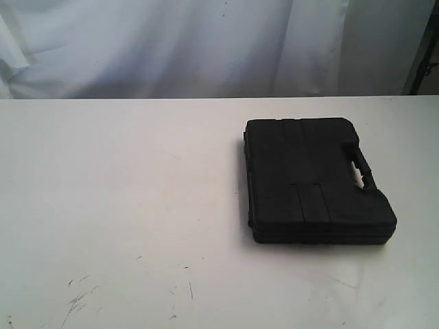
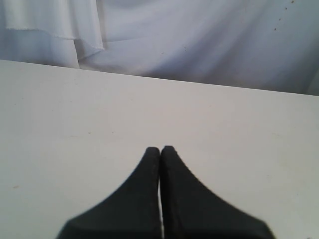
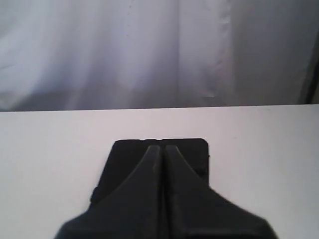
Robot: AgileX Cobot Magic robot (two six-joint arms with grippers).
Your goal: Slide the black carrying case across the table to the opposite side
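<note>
The black case [image 1: 315, 179] lies flat on the right half of the white table [image 1: 123, 185], its handle slot [image 1: 361, 171] along the right edge. No arm or gripper shows in the exterior view. In the right wrist view my right gripper [image 3: 163, 147] is shut and empty, its tips in front of the case [image 3: 124, 154], which lies beyond them on the table. In the left wrist view my left gripper [image 2: 160, 148] is shut with nothing in it, over the bare white table [image 2: 75, 114]; the case is out of that view.
A white curtain [image 1: 206, 41] hangs behind the table's far edge. Thin dark scratches [image 1: 79, 298] mark the tabletop near the front left. A dark stand [image 1: 426, 62] shows at the far right.
</note>
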